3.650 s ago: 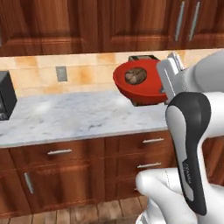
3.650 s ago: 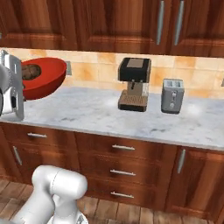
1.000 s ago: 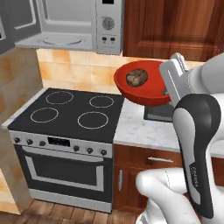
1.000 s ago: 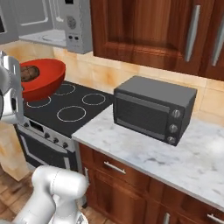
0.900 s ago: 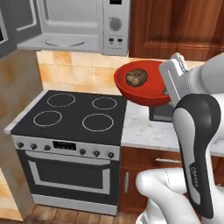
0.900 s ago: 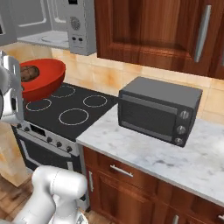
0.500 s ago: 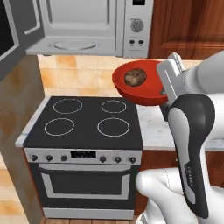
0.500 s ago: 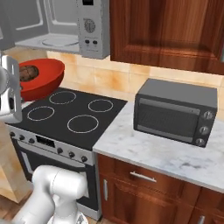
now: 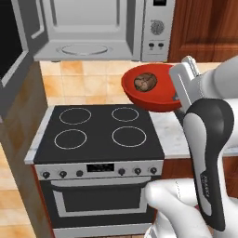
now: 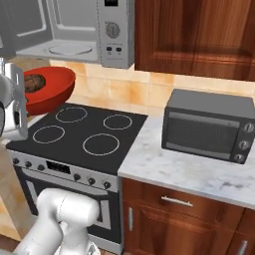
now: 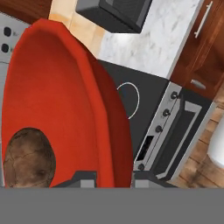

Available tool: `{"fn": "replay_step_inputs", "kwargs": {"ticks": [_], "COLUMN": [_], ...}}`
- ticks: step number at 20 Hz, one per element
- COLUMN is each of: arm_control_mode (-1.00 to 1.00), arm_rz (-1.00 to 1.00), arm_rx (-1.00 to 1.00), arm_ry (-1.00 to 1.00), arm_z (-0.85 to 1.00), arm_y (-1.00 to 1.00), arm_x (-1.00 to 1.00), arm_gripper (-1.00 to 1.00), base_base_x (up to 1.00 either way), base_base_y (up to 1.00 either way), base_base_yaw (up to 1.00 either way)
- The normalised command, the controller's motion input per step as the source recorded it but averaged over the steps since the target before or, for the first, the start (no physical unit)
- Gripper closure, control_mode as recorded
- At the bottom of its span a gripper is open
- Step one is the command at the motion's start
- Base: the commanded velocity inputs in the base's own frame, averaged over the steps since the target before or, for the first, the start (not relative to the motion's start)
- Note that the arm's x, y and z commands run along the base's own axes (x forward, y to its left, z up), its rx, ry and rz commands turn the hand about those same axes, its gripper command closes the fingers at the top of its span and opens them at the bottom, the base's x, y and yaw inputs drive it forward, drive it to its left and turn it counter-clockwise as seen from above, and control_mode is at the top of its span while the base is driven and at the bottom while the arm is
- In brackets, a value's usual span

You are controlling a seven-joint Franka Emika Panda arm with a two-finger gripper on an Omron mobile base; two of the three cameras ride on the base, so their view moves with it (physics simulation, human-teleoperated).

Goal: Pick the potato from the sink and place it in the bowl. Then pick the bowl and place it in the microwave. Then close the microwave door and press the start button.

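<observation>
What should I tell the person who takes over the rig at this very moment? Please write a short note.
Gripper: shut on the rim of the red bowl, holding it in the air in front of the stove.
Potato: lying inside the bowl.
Microwave: above the stove, its door swung open to the left, cavity free.
Done: potato is in the bowl, bowl is picked up.
Left: set the bowl inside the microwave, close the door, press the start button on the right-hand panel.
</observation>
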Motion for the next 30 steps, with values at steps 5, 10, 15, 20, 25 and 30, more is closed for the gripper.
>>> {"fn": "replay_step_inputs", "kwargs": {"ticks": [5,10,15,20,25,30], "arm_control_mode": [1.00,1.00,1.00,1.00,1.00,1.00], "arm_rz": [0.00,0.00,0.00,0.00,0.00,0.00], "arm_rx": [0.00,0.00,0.00,0.00,0.00,0.00], "arm_ry": [0.00,0.00,0.00,0.00,0.00,0.00], "arm_z": [0.00,0.00,0.00,0.00,0.00,0.00], "arm_y": [0.00,0.00,0.00,0.00,0.00,0.00], "arm_x": [0.00,0.00,0.00,0.00,0.00,0.00], "arm_gripper": [1.00,1.00,1.00,1.00,1.00,1.00], "base_base_x": [0.16,0.19,0.19,0.16,0.09,0.17], "base_base_y": [0.59,0.45,0.41,0.21,0.01,0.00], "base_base_yaw": [-0.19,-0.22,-0.22,-0.18,-0.12,-0.03]}}
